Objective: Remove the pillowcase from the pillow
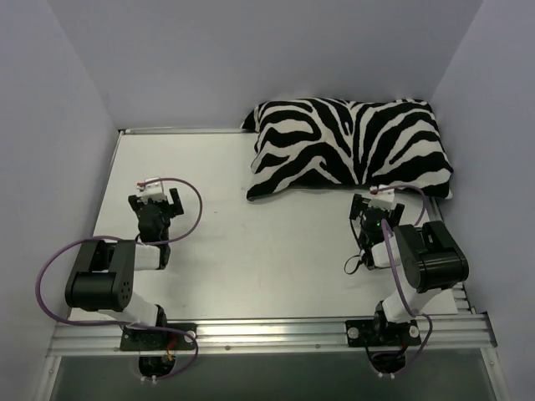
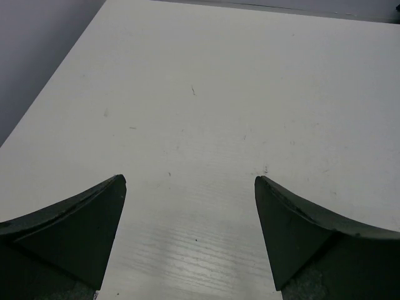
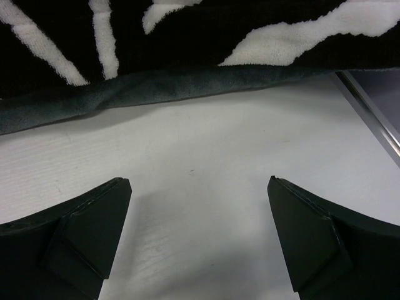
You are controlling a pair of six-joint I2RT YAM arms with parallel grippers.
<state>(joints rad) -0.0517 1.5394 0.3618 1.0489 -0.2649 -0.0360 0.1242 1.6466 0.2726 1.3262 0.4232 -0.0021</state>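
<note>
Nearest, two black arms (image 1: 100, 280) stand well in front of the stuffed zebra pillowcase (image 1: 351, 146), which lies flat on the white counter (image 1: 251, 251). Right gripper (image 3: 200, 181), spread wide, sits just before its grey seam (image 3: 156, 87); left gripper (image 2: 190, 181), also spread, is well left of it. It looks soft, plush and light, so that seam seems the place to pinch.

Top camera is looking down over table (image 1: 251, 251) and pillowcase (image 1: 351, 146) from behind. Right wrist is facing the pillowcase's near edge, close; left wrist is facing table well apart from it.
</note>
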